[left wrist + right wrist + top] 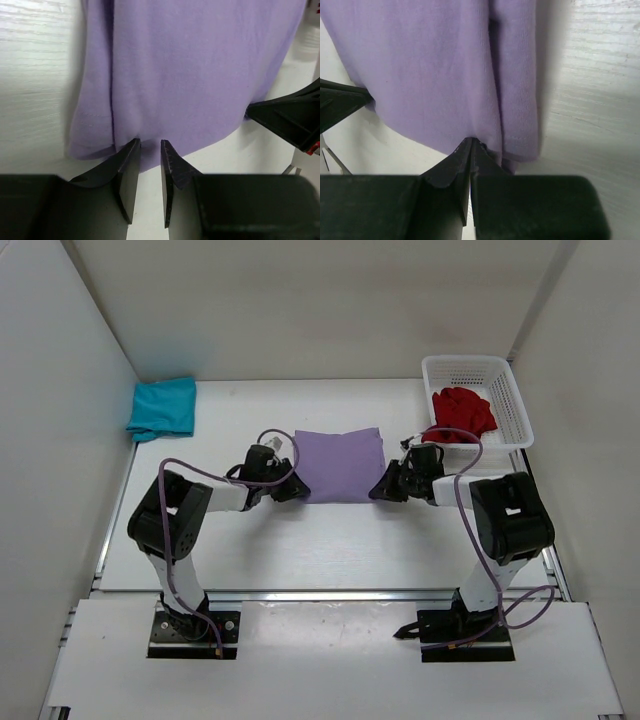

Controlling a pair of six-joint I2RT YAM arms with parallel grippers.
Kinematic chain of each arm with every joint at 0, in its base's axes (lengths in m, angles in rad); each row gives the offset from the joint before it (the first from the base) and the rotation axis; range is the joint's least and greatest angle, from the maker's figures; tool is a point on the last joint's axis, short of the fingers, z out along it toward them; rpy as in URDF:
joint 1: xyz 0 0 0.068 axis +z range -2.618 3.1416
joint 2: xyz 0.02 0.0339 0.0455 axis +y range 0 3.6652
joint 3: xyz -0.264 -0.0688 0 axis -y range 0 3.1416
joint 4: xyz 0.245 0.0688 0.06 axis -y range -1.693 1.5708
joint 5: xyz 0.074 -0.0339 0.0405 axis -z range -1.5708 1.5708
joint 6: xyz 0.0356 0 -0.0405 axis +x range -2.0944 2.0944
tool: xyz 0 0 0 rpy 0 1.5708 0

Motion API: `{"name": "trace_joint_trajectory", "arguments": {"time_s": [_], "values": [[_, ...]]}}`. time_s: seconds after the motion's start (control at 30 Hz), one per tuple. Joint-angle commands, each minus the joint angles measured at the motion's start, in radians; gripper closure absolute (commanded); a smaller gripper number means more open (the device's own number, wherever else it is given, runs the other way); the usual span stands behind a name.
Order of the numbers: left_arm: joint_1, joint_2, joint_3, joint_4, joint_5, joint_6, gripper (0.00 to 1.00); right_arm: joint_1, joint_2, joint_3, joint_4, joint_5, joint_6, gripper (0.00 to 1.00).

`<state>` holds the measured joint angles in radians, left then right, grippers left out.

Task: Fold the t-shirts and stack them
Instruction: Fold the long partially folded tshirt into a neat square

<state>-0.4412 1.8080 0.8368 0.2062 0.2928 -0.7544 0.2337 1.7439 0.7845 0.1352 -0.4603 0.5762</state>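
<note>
White table (pixel 330 550); red t-shirt (pixel 462 412) partly hidden

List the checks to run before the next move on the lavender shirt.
1. Fold: lavender shirt lies flat and folded on the table: ok.
2. Right grip: right gripper shut at the near right corner; cloth caught: cannot tell.
3. Left grip: left gripper at the near left corner, jaws slightly apart: not ok.
4. Stack base: teal shirt folded at far left, clear of both arms: ok.
5. Remaining: red shirt crumpled in the basket: not ok.
</note>
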Motion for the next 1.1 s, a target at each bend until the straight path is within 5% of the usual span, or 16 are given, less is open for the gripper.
{"name": "trace_joint_trajectory", "arguments": {"time_s": [0.0,0.17,0.33,0.7,0.87,1.07], "values": [[0.022,-0.03,-0.102,0.041,-0.012,-0.01,0.65,0.001,-0.036,-0.059,0.064,0.037,-0.016,1.0],[0.041,-0.171,-0.153,0.045,-0.006,-0.017,0.63,0.006,-0.122,-0.088,0.035,0.014,-0.016,1.0],[0.004,-0.311,-0.085,0.019,-0.066,-0.025,0.59,-0.001,-0.186,0.072,-0.015,0.061,-0.015,0.99],[0.077,0.241,0.533,-0.105,0.049,-0.066,0.62,0.003,0.349,0.726,-0.242,0.075,-0.139,1.0],[0.156,0.353,0.567,-0.149,0.045,-0.069,0.63,-0.033,0.416,0.713,-0.252,0.103,-0.136,1.0],[0.213,0.295,0.433,-0.007,0.063,-0.114,0.62,-0.068,0.425,0.716,-0.266,0.08,-0.128,1.0]]}}
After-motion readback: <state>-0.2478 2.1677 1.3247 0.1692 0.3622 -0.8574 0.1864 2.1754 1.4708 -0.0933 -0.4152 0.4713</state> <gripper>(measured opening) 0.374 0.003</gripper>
